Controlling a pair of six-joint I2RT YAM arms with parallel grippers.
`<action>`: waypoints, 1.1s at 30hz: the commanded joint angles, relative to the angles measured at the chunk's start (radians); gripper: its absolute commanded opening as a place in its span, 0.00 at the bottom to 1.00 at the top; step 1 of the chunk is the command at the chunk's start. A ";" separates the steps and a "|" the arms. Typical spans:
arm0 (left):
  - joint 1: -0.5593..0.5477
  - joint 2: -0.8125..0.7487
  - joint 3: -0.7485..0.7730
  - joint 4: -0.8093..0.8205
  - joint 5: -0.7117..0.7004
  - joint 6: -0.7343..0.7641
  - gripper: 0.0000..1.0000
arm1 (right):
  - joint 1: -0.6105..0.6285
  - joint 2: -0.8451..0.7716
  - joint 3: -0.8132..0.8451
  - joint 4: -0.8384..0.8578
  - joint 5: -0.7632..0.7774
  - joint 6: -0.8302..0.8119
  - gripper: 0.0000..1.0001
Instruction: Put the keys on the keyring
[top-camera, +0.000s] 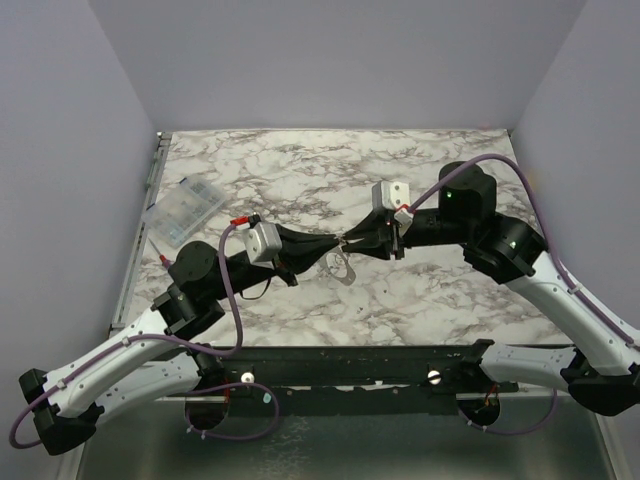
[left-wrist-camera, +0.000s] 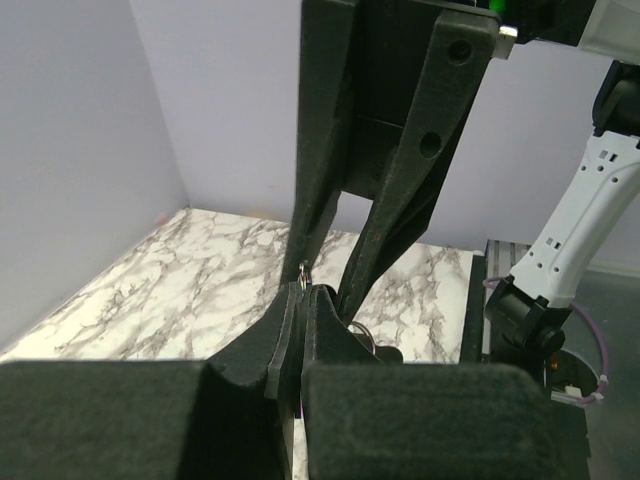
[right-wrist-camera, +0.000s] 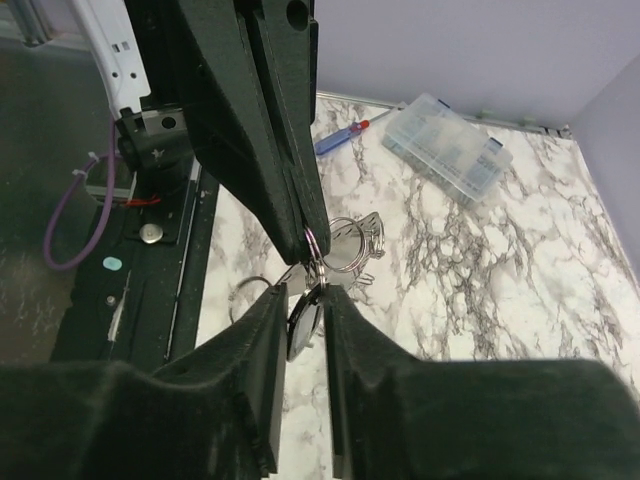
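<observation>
Both grippers meet tip to tip above the middle of the marble table (top-camera: 430, 180). My left gripper (top-camera: 335, 244) (left-wrist-camera: 303, 288) is shut on a thin wire ring at the top of the keyring (right-wrist-camera: 345, 243), whose silvery hoops hang just behind its fingertips (right-wrist-camera: 305, 225). A bit of that ring pokes out above the tips in the left wrist view. The key (right-wrist-camera: 303, 318), a small dark oblong with a paler centre, hangs from the ring. My right gripper (right-wrist-camera: 305, 290) (top-camera: 352, 241) has its fingers close on both sides of the key, not yet gripping it. The keyring (top-camera: 340, 266) dangles below the tips.
A clear plastic box (top-camera: 185, 212) (right-wrist-camera: 448, 147) lies at the table's far left. A blue-handled screwdriver (right-wrist-camera: 340, 135) lies next to it. Another loose ring (right-wrist-camera: 245, 292) shows below the grippers. The black mounting rail (top-camera: 350, 360) runs along the near edge.
</observation>
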 joint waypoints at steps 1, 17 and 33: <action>0.000 -0.008 0.041 0.017 0.024 0.007 0.00 | 0.003 0.009 0.030 -0.063 -0.022 -0.037 0.17; 0.000 -0.029 0.043 0.079 -0.085 -0.010 0.00 | 0.003 -0.036 -0.059 0.033 0.015 0.005 0.01; 0.000 -0.065 -0.042 0.315 -0.269 -0.087 0.00 | 0.003 -0.092 -0.260 0.458 0.009 0.262 0.02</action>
